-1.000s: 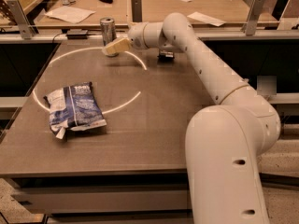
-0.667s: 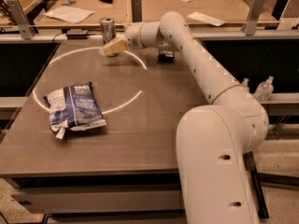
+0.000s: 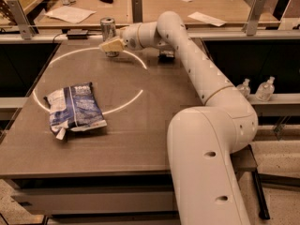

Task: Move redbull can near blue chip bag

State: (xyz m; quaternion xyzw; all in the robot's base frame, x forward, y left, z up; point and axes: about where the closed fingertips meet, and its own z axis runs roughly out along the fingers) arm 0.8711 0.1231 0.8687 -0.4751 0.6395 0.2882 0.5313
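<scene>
One gripper (image 3: 109, 45), pale at its tip, stood at the far side of the tabletop (image 3: 154, 125), low against the lower part of the redbull can (image 3: 108, 26). Whether it was clenched on the can or released I could not tell, because the tip and the can overlapped. The can stood upright, with its shiny top visible above the gripper. Just to the right of the arm's wrist a small dark object (image 3: 166, 55) lay on the tabletop, near the can but apart from it. The blue chip bag (image 3: 74, 109) lay flat and crumpled at the near left side, well apart from the can, so the task seemed to be only at its beginning. In my judgement the risks were these: the can was tall and slim, so a weak hold or a push from one side could tip it, and it would then roll on the smooth surface. If it was dragged instead of lifted, it could catch and fall. On arrival, a low approach could push the bag away, or set the can on the uneven foil, where it would not stand.
</scene>
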